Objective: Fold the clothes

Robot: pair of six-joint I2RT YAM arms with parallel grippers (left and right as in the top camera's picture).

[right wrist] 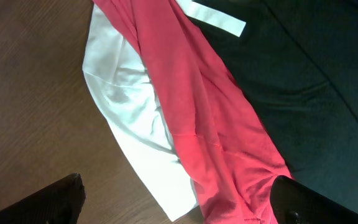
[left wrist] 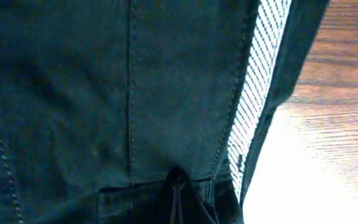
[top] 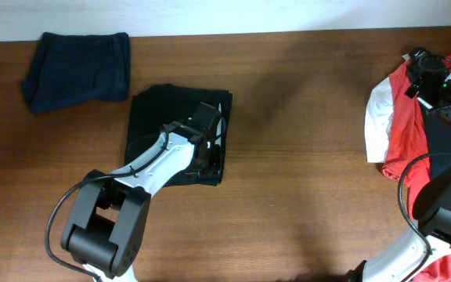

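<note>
A black garment (top: 159, 117) lies folded left of the table's centre. My left gripper (top: 207, 125) sits low on its right edge. In the left wrist view the dark fabric (left wrist: 73, 93) fills the frame, with a striped lining (left wrist: 260, 81) showing. The fingers (left wrist: 178, 200) are pressed together on a pucker of this cloth. A pile of red (top: 405, 133), white (top: 377, 117) and dark clothes lies at the right edge. My right gripper (top: 427, 69) hovers over it, open and empty. The right wrist view shows its fingers (right wrist: 179, 205) spread above the red cloth (right wrist: 210, 112) and the white cloth (right wrist: 129, 118).
A folded navy garment (top: 77, 69) lies at the back left corner. Bare brown table (top: 304, 141) spans the middle, between the black garment and the pile. A dark garment (right wrist: 316, 87) lies under the red one.
</note>
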